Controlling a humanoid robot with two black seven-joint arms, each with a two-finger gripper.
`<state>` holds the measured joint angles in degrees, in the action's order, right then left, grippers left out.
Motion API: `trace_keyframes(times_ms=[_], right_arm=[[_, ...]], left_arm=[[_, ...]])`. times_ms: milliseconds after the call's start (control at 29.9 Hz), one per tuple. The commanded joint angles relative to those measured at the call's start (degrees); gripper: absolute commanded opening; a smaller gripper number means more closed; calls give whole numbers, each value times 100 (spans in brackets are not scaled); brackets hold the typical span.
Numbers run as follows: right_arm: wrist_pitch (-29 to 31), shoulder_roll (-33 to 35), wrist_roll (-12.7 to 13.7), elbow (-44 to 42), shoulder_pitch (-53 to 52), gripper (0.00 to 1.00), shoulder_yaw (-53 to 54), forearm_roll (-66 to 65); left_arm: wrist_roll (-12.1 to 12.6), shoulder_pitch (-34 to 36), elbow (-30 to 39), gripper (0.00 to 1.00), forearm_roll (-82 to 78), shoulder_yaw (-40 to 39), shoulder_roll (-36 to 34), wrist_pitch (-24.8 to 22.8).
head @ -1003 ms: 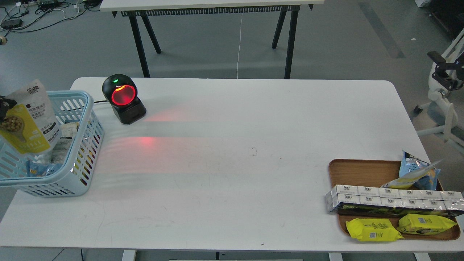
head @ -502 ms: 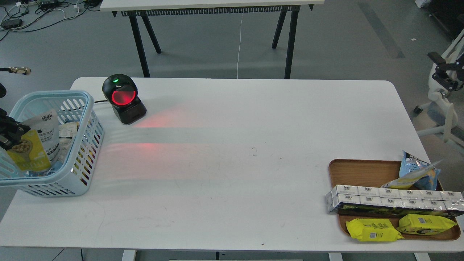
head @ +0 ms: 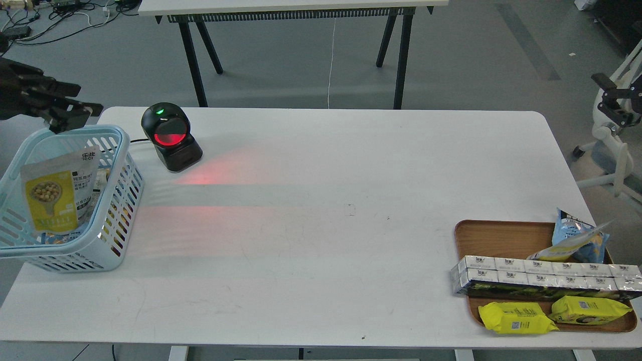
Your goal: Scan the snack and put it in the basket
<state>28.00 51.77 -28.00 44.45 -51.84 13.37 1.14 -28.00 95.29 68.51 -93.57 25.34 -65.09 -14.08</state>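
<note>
Snack pouch [head: 56,194] is sitting upright-ish inside the light blue basket [head: 118,165] at the table's left end, leaning on other packets in there. Yellow lower half, pale grey top, round picture of nuts on the front. Looks light and crinkly to me, probably a bit slippery, so I'd pinch it by the flat top seam. Left gripper [head: 70,114] hangs above the basket's far rim holding nothing; can't tell if the fingers are apart. Right arm's open gripper shows at the right edge of my view.
</note>
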Motion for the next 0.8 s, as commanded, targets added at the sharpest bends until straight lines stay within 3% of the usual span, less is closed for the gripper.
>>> trace_keyframes(times_ms=[0, 67, 268, 368, 535, 669, 769], right_arm=[[0, -44, 0, 108, -98, 100, 51, 0], [0, -123, 0, 126, -195, 100, 51, -35], [0, -159, 0, 91, -573, 100, 69, -97], [0, -386, 0, 3, -766, 100, 69, -105], [0, -826, 0, -436, -995, 100, 78, -105], [0, -1117, 0, -525, -1004, 100, 87, -97], [0, -1126, 0, -446, -951, 100, 130, -79]], left_arm=[[0, -194, -469, 93, 2056, -38, 574, 904], [0, -274, -654, 94, 2919, -55, 934, 1152], [0, -511, -998, 98, 5651, -423, 1972, 1066], [0, -756, -1216, 99, 6630, -1028, 2359, 418], [0, -1625, -1937, 99, 7037, -2679, 2983, -1392], [0, -2583, -2061, 99, 7045, -4113, 3213, -1392], [0, -3173, -2061, 99, 7045, -4677, 3213, -1392]])
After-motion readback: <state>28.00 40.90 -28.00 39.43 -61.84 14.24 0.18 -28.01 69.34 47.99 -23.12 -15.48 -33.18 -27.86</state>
